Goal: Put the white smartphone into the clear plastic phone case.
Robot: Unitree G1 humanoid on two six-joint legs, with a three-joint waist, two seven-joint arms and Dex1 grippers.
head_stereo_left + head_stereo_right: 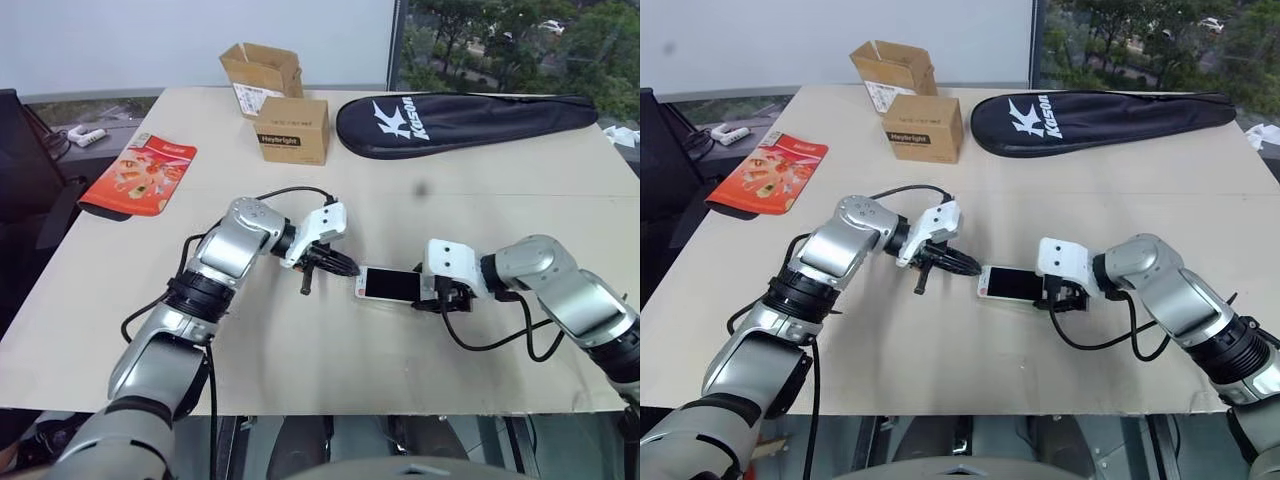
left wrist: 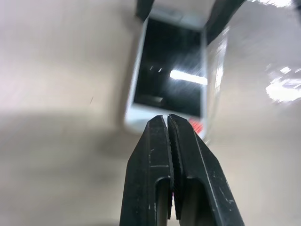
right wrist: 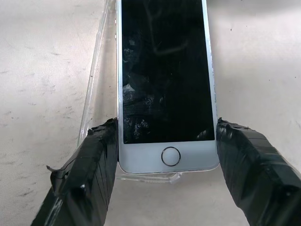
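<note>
Presently, the far part of the beige rectangular table (image 1: 300, 360) carries 2 brown cardboard boxes (image 1: 280, 105), a black zipped racket cover with a white logo (image 1: 460, 122) and, near the left edge, a red printed snack pouch (image 1: 140, 175). All 4 lie well apart from the working area, and nothing stands between the 2 arms.

At mid-table lies the white smartphone with black screen and rounded corners (image 1: 388, 285), face up, its round home button toward the right gripper (image 3: 167, 155). The right gripper's 2 black taped fingers (image 3: 89, 165) stand wide apart and press against the phone's 2 long sides at the home-button end, so it has the phone in its grasp. The clear thin plastic phone case (image 3: 94, 84) shows as a glossy edge running along one long side and under the home-button end; the phone appears to rest on it, though whether it is fully seated cannot be told.

The left gripper (image 2: 168, 121) has its 2 black fingers pressed together, holding nothing, tips just at the phone's opposite end.
</note>
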